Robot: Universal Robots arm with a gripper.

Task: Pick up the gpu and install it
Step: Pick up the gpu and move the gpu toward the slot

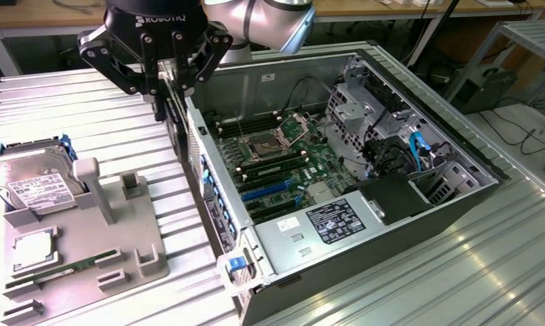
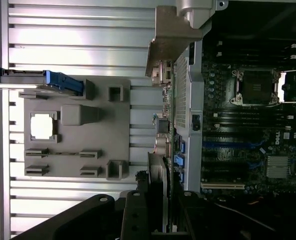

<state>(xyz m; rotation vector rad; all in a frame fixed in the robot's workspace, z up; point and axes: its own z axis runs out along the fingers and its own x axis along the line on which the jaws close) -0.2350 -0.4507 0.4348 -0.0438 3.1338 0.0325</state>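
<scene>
1 gpu (image 1: 177,132); 1 hard drive (image 1: 28,180); 1 case (image 1: 372,261)

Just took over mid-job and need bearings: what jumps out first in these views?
The black gripper, at the exterior view's top left, is closed on the thin dark gpu card, which hangs on edge close beside the outer wall of the open grey metal computer case. On that view's left, a grey holder tray carries a silver hard drive with a white label.

case wall (image 1: 210,193) beside the hand (image 1: 168,95), motherboard (image 1: 282,163) open from above
</scene>
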